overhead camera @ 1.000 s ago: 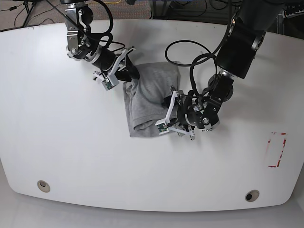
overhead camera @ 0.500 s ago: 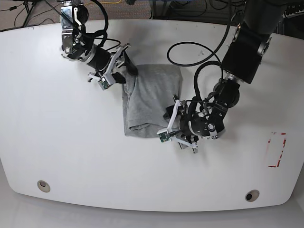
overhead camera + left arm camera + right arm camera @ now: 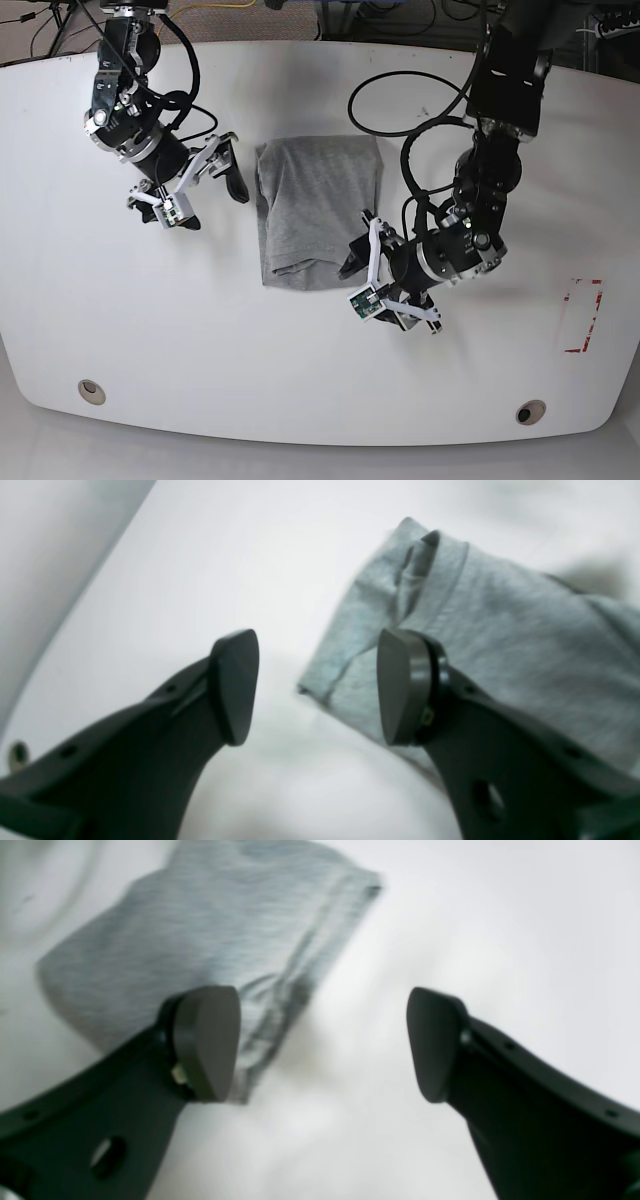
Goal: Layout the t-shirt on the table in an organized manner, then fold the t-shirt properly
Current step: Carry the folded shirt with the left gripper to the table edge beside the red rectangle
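Base view: t-shirt [image 3: 318, 208] a folded grey rectangle.

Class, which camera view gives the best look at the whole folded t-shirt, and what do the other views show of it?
The base view: the whole folded t-shirt lies in sight on the table. The left wrist view shows a large part of it behind one tool finger; the right wrist view shows most of it, blurred.

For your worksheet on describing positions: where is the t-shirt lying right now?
In the base view the t-shirt lies folded near the middle of the table, between the open right gripper and the open left gripper.
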`<act>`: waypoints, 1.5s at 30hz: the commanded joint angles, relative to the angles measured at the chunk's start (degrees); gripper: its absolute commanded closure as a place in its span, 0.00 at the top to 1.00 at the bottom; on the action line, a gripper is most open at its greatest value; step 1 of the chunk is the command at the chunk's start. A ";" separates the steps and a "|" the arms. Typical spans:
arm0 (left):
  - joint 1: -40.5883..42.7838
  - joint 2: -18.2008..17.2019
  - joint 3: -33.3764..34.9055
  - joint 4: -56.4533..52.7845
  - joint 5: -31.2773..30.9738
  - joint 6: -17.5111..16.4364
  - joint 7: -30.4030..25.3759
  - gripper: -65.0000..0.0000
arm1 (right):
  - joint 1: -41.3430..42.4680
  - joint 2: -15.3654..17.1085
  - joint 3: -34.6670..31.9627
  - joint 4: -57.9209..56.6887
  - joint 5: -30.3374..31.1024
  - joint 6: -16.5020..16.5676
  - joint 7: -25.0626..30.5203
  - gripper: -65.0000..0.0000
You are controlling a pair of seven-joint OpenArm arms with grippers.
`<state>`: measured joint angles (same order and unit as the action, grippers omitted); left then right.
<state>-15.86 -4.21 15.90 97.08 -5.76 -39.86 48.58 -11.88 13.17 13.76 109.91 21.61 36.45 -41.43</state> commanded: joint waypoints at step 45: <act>16.34 -13.86 1.55 -17.39 7.56 21.53 -18.91 0.55 | 1.64 0.24 3.08 1.61 1.56 0.70 -0.11 0.76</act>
<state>-1.06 -15.27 20.12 80.79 -3.27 -17.74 21.45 -10.72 12.88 16.58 110.48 22.26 37.04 -43.11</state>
